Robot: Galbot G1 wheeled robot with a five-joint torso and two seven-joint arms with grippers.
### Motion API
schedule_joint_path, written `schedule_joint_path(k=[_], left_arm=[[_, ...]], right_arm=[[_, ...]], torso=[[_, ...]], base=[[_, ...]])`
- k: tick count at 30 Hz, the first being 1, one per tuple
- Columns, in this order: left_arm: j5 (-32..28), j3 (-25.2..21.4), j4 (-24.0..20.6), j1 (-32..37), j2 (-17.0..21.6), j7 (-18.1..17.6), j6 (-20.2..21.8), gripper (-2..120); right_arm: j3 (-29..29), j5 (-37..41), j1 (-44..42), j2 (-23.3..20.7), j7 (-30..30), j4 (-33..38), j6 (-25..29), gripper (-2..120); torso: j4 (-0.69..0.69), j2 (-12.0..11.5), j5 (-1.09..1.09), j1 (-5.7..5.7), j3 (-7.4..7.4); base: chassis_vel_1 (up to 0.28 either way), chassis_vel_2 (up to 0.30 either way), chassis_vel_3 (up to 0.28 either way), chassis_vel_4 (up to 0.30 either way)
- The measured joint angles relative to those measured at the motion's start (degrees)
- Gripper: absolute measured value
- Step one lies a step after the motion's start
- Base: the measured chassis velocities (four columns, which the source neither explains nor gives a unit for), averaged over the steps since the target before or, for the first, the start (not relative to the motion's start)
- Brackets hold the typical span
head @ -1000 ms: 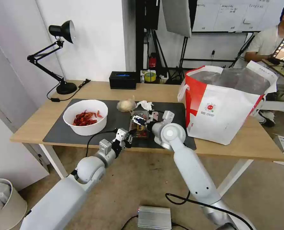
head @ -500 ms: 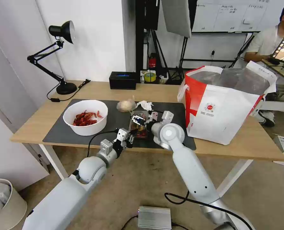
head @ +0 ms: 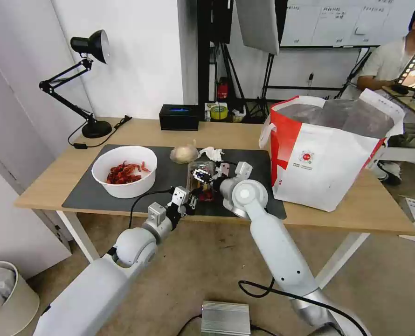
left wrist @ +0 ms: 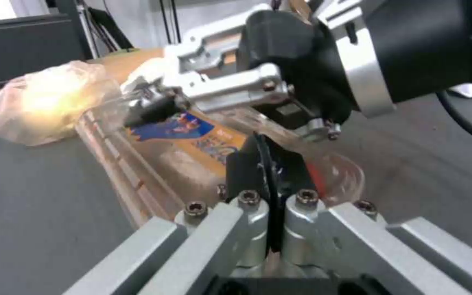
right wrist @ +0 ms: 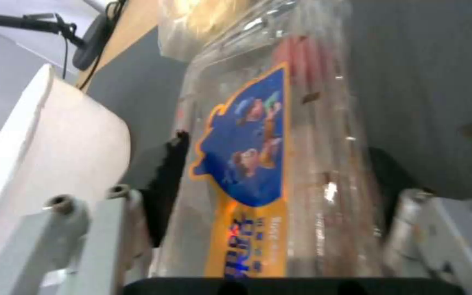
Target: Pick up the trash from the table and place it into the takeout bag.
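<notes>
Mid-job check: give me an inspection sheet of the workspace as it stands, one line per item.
Surface: wooden table with grey mat.
Job's things: clear plastic tray on mat; bowl of shells left of it; yellowish bag and tissue behind it; takeout bag upright, open, on the right.
Clutter: black box, desk lamp.
Grippers: right pincer straddles the tray, fingers at both sides; left pincer shut at the tray's near end.
Cables: lamp cord on table; cable on the floor.
Surroundings: bin at lower left, metal box on the floor.
</notes>
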Motion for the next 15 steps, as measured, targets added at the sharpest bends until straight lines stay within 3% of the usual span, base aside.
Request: schedule_joint_path(k=[2,3,6,15], left_arm=[[-0.1,0.0,-0.2,-0.1,0.0,-0.5,0.0,0],[-0.1,0.0,-0.2,-0.1,0.0,-0.5,0.0,0],[-0.2,0.0,-0.3,-0.2,0.0,-0.6,0.0,0],[-0.5,0.0,-0.3,-0.4,0.1,-0.6,0.0,0]], right_arm=[[-0.1,0.0,0.1,-0.3,0.0,0.0,-0.1,49],[-0.1,0.0,0.1,-0.3,0.0,0.0,-0.1,49],[-0.1,0.3,0.1,-0.8,0.0,0.2,-0.2,33],[0.0,0.6,-0.1,-1.6,-0.9,0.3,-0.6,5]], torso=[[0.0,0.0,0.0,0.0,0.0],[0.0,0.0,0.0,0.0,0.0],[0.0,0.0,0.0,0.0,0.0],[0.0,0.0,0.0,0.0,-0.01]], base=[[0.0,0.0,0.0,0.0],[0.0,0.0,0.0,0.0],[0.0,0.0,0.0,0.0],[0.0,0.0,0.0,0.0]])
